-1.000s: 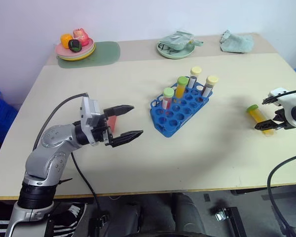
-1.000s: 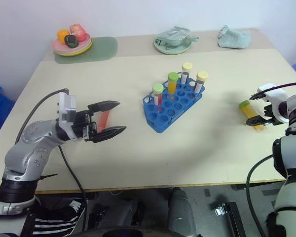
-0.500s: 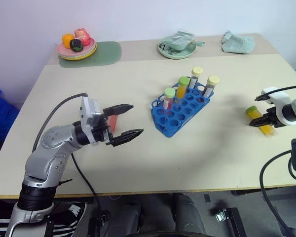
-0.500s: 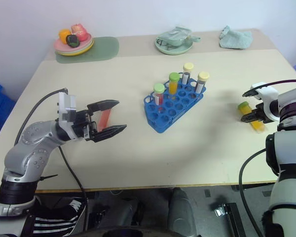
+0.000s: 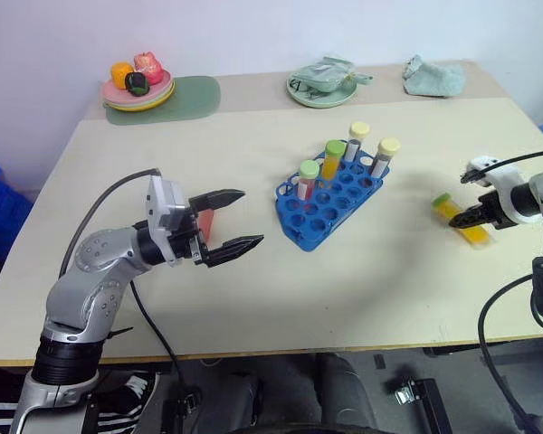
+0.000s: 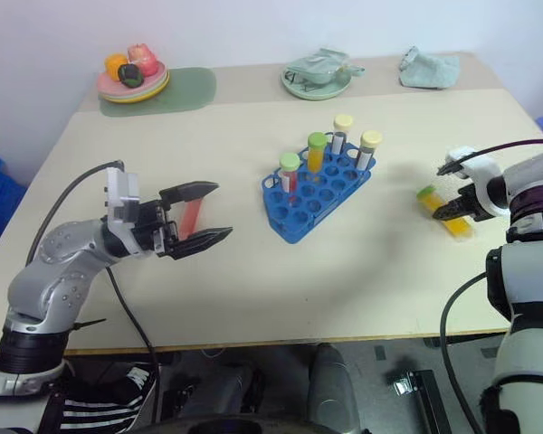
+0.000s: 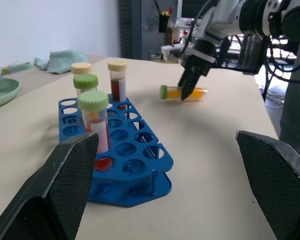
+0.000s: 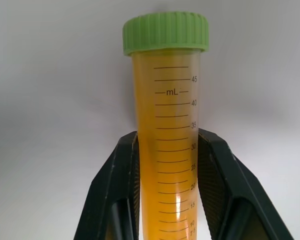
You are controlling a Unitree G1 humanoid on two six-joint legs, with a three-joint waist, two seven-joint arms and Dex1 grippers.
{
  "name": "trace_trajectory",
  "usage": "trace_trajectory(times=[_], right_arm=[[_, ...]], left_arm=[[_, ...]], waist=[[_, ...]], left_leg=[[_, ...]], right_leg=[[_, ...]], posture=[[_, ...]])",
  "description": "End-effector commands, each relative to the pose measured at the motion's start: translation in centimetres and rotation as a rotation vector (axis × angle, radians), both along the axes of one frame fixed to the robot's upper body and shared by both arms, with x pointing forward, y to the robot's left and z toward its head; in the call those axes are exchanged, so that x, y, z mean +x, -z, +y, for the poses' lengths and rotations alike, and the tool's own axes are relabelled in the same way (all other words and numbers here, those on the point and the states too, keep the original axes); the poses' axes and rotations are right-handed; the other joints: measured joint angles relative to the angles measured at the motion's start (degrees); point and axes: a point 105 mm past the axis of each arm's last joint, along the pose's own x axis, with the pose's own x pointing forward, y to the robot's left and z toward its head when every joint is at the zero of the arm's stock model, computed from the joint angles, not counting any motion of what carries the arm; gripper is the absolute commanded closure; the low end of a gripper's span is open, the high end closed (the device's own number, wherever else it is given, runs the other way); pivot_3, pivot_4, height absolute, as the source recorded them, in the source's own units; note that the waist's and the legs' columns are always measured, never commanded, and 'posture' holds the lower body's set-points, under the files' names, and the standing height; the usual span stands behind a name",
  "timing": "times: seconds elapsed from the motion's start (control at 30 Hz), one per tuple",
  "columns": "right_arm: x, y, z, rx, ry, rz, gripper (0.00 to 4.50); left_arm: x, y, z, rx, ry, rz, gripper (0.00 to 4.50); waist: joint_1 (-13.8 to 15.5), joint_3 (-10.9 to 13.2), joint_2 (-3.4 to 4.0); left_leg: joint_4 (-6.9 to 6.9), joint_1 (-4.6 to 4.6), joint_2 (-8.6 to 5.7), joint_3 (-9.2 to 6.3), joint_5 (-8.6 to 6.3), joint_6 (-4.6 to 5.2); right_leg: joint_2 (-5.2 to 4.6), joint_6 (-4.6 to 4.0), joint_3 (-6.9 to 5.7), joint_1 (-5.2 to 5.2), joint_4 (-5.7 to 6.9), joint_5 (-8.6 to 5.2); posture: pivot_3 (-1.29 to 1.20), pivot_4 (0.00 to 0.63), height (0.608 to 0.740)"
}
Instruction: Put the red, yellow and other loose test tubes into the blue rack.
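The blue rack [image 5: 330, 206] stands in the middle of the table and holds several capped tubes. Among them are the red tube with a pale green cap [image 5: 306, 181] and a brown one with a pale yellow cap [image 5: 385, 155]. To the right of the rack, my right gripper [image 5: 476, 215] is shut on the yellow tube [image 5: 458, 220]. That tube lies level, close to the table, green cap toward the rack. The right wrist view shows both fingers [image 8: 130, 165] pressed on the yellow tube [image 8: 165, 90]. My left gripper [image 5: 252, 218] hovers open left of the rack, pointing at it.
Along the far edge are a plate of toy food [image 5: 138, 89] on a green mat [image 5: 185, 95], a green dish with a cloth [image 5: 324, 83] and a crumpled cloth [image 5: 434, 77]. A dark blue crate [image 5: 0, 212] sits beyond the table's left side.
My right gripper closed on the yellow tube and moved it a little left toward the rack. The left arm stayed still.
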Motion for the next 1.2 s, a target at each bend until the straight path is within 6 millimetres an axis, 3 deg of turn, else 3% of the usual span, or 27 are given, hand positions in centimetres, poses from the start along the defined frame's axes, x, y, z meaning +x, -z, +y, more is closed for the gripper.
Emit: trace_trajectory(times=[0.03, 0.2, 0.23, 0.33, 0.5, 0.7, 0.83, 1.2], right_arm=[[-1.0, -3.2, 2.1, 0.119, -0.214, -0.137, 3.23], [-3.0, -6.1, 5.6, 0.344, -0.301, -0.39, 3.23], [-2.7, -7.4, 6.4, 0.407, -0.309, -0.571, 3.23], [-2.6, -8.9, 7.2, 0.581, -0.206, -0.888, 3.23], [-2.2, -9.8, 9.3, 0.792, -0.033, -1.118, 3.23], [-1.7, -7.5, 12.5, 0.835, 0.032, -1.247, 3.23], [-1.0, -4.8, 14.1, 0.789, 0.042, -1.264, 3.23], [2.2, -1.3, 14.3, 0.712, 0.114, -1.26, 3.23]], left_arm=[[-0.1, -1.1, 0.3, -0.012, -0.001, -0.054, 0.0], [0.2, -1.2, 0.3, -0.014, 0.006, -0.057, 0.0], [0.3, -1.3, 0.2, -0.013, 0.01, -0.061, 0.0], [0.7, -1.5, 0.2, -0.014, 0.014, -0.069, 0.0], [1.2, -1.5, 0.4, -0.007, 0.024, -0.075, 0.0], [1.6, -1.8, 0.3, -0.003, 0.034, -0.083, 0.0], [1.6, -2.2, 0.3, -0.007, 0.033, -0.085, 0.0], [1.4, -2.3, 0.6, 0.018, 0.021, -0.09, 0.0]], waist=[[0.3, 0.0, -0.01], [1.5, 0.0, -0.01], [1.6, 0.0, -0.03], [1.5, 0.0, -0.08], [1.4, 0.0, -0.03], [1.3, -0.1, -0.04], [1.0, 0.0, -0.02], [-0.5, 0.0, -0.02]], left_leg=[[0.01, 0.0, 0.0, 0.0, 0.0, 0.0], [0.05, -0.04, -0.03, -0.06, -0.01, -0.01], [0.06, -0.04, -0.01, -0.06, -0.01, -0.01], [0.08, 0.05, 0.08, -0.04, -0.01, -0.04], [0.09, 0.07, 0.14, 0.0, -0.02, -0.07], [0.08, 0.09, 0.17, 0.0, -0.02, -0.08], [0.07, 0.09, 0.19, 0.0, -0.02, -0.08], [0.01, 0.14, 0.44, 0.0, -0.04, -0.18]], right_leg=[[0.01, 0.0, 0.0, 0.0, 0.0, 0.0], [0.01, 0.04, -0.01, 0.03, -0.01, 0.02], [0.01, 0.05, 0.0, 0.02, 0.01, 0.04], [0.12, -0.01, 0.03, 0.1, -0.03, 0.13], [0.23, -0.04, 0.07, 0.08, -0.02, 0.16], [0.29, -0.05, 0.08, 0.09, -0.01, 0.17], [0.31, -0.05, 0.08, 0.07, 0.0, 0.17], [0.55, -0.12, 0.08, 0.06, 0.0, 0.2]], posture=[[0.0, 0.15, 0.74], [0.0, 0.15, 0.74], [0.0, 0.15, 0.74], [0.0, 0.15, 0.74], [0.0, 0.15, 0.74], [0.0, 0.15, 0.74], [0.0, 0.15, 0.74], [0.0, 0.15, 0.74]])
